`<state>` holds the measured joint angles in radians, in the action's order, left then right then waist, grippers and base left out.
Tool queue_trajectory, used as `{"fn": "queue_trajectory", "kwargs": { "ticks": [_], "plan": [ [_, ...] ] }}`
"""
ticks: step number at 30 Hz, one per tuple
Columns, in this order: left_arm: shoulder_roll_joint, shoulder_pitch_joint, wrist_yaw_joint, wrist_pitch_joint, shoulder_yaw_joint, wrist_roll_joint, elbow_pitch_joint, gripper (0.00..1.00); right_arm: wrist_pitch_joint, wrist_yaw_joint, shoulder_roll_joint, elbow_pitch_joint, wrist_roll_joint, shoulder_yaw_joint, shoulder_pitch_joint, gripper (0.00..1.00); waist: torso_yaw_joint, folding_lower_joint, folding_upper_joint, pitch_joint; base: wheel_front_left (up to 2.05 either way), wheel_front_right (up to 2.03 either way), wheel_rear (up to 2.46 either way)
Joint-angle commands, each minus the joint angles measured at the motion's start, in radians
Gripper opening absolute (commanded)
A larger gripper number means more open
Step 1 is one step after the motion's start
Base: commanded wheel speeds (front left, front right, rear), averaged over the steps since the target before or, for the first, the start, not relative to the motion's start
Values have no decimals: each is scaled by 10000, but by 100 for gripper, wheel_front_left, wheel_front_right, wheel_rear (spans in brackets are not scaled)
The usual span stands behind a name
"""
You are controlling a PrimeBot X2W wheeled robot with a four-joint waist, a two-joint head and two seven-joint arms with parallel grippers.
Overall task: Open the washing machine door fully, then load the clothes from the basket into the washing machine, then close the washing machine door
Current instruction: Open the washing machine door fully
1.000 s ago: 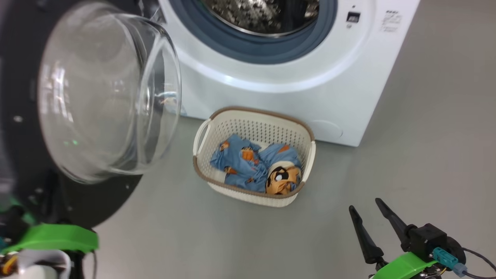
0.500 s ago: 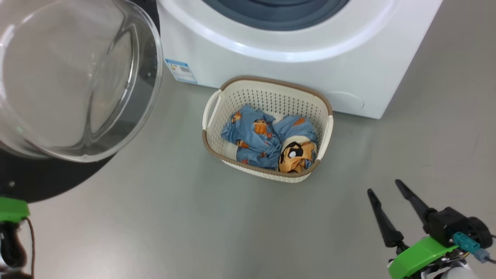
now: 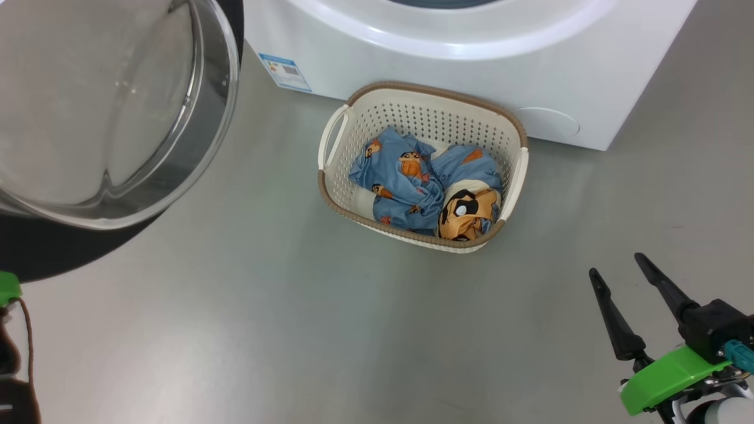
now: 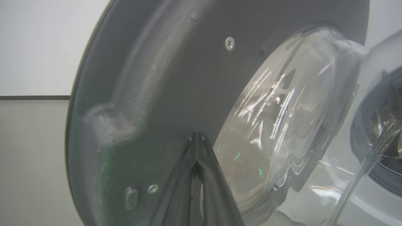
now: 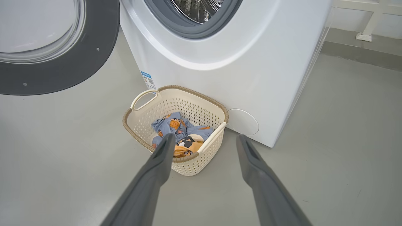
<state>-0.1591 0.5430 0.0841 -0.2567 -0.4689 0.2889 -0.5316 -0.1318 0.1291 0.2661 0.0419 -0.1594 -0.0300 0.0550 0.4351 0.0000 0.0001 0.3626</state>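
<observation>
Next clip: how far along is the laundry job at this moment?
Done: the washing machine door stands swung open, the shut left gripper at its inner face. In hand: the open right gripper hovers short of the basket. Left: the clothes lie in the basket, yet to go into the washing machine; door closing last.
</observation>
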Motion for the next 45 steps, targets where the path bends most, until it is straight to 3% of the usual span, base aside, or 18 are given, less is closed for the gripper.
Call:
{"fn": "queue_trajectory", "kwargs": {
  "ticks": [1, 11, 22, 38, 45],
  "plan": [
    [-636, 257, 22, -51, -405, -128, 129, 0, 62, 16, 137, -384, 67, -155, -196, 100, 123, 0, -1, 183, 0, 0, 0],
    [-614, 425, 268, -51, -776, -566, -236, 0, 160, 16, 111, -587, 45, -178, -230, 100, 120, 0, -1, 87, 0, 0, 0],
    [-604, -76, 449, -51, -172, -1019, -56, 0, -429, 16, -381, 219, -80, -385, 92, 100, -206, 0, -1, -773, 0, 0, 0],
    [-128, -1503, 464, -51, 2327, -1111, 1132, 0, -1159, 16, -1084, 1303, -118, -332, 506, 100, -1339, 0, -1, -2155, 0, 0, 0],
    [51, -2479, 465, -51, 3270, -1024, 1708, 0, -1278, 16, -1390, 1631, -131, -274, 502, 100, -2168, 0, -1, -2863, 0, 0, 0]
  ]
}}
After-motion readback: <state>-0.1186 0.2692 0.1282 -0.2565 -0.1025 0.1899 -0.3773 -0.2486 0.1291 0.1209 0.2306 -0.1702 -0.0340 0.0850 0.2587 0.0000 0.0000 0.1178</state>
